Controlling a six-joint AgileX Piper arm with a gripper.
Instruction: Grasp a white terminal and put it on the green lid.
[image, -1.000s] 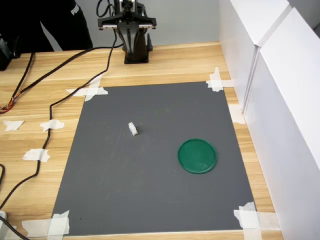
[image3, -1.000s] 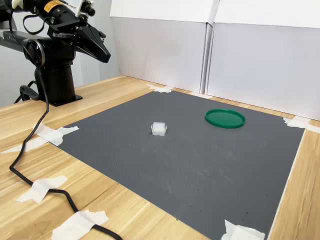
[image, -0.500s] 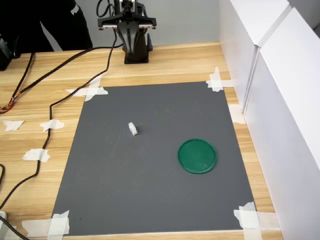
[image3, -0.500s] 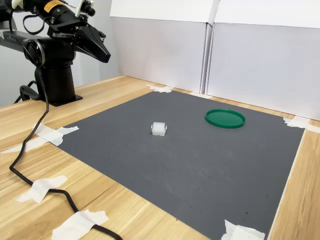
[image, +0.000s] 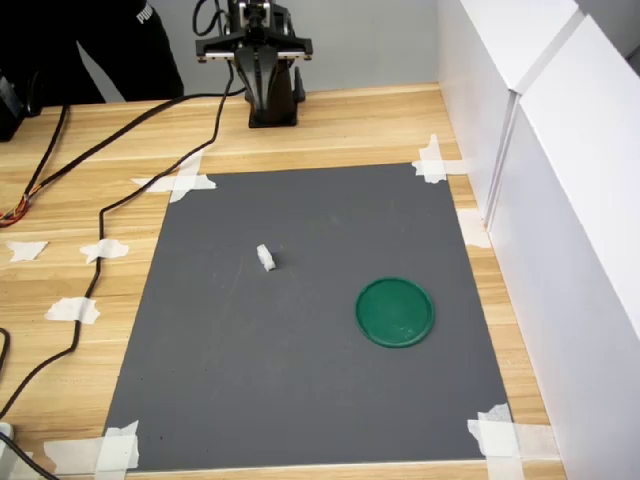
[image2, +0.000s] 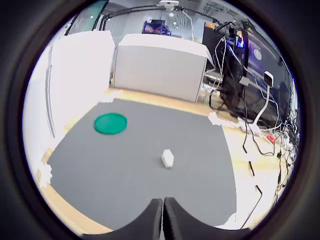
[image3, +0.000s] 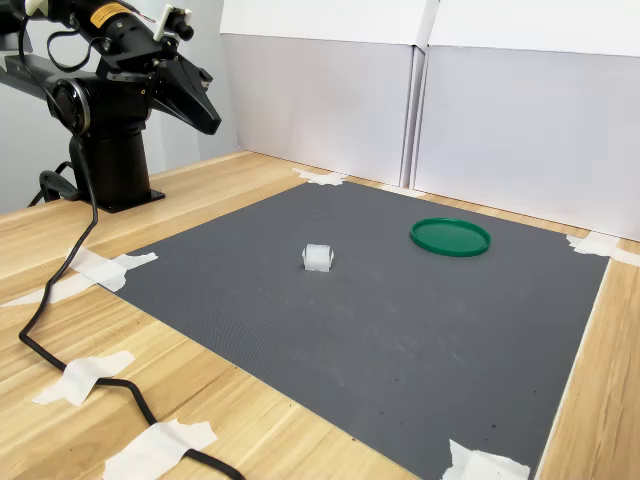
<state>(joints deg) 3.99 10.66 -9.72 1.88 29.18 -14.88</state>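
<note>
1. Jaws: the gripper has its two dark fingers pressed together in the wrist view, only a thin seam between them and nothing held. In the second exterior view the gripper hangs in the air above the wooden worktop, near the arm's black base, short of the mat.
2. White terminal: lies alone on the dark grey mat, toward the first exterior view's left of centre. In the wrist view it sits ahead of the fingertips, well apart from them.
3. Green lid: flat on the same mat, toward the first exterior view's right of the terminal and nearer that camera, well apart from it. Nothing rests on it.
4. Mat: fixed to the worktop at its corners by white tape.
5. Surroundings: black cable trails over the worktop on the first exterior view's left; white panels stand along its right.
</note>
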